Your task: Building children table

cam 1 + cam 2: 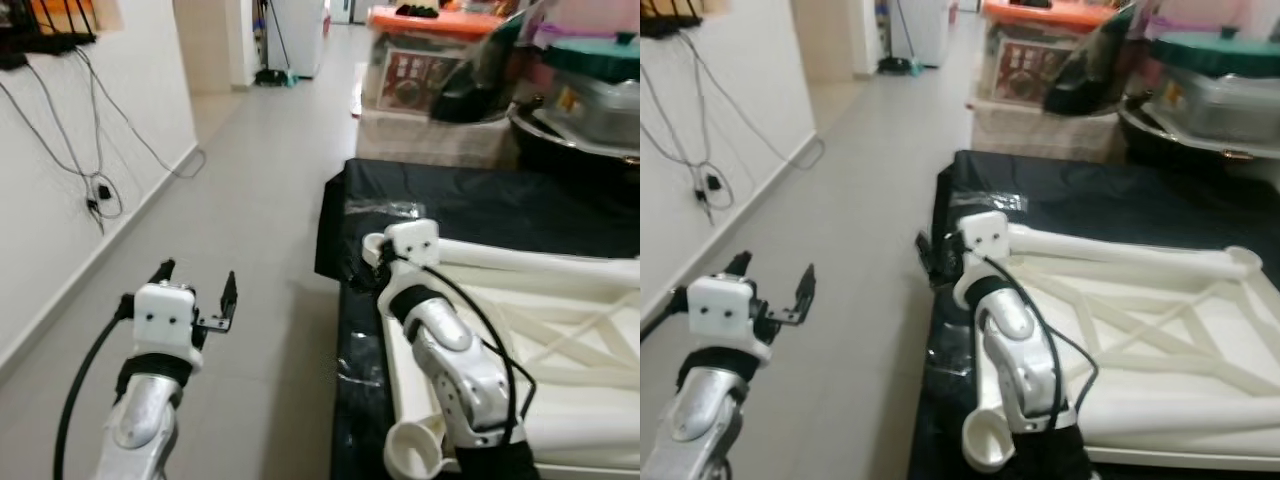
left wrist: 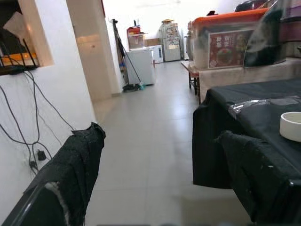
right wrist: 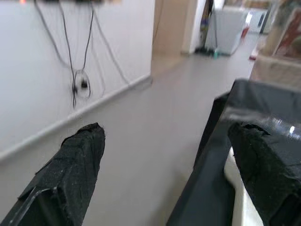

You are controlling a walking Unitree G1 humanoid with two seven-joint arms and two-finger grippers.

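A white plastic children's table (image 1: 560, 330) lies upside down on a surface under a black cloth (image 1: 480, 210). One round leg socket (image 1: 413, 452) sits at its near corner and another (image 2: 291, 126) at its far left corner. My right gripper (image 1: 935, 255) reaches past that far left corner to the cloth's left edge. It is open with nothing between its fingers (image 3: 70, 174). My left gripper (image 1: 198, 275) hovers over the grey floor left of the black surface, open and empty, its fingers (image 2: 70, 174) spread wide.
An orange-lidded box (image 1: 430, 60) and a teal-lidded pot (image 1: 600, 60) crowd the far side beyond the cloth. Cables (image 1: 95, 190) hang on the white wall at the left. A tiled corridor (image 1: 260, 170) runs ahead to a white appliance (image 1: 295, 35).
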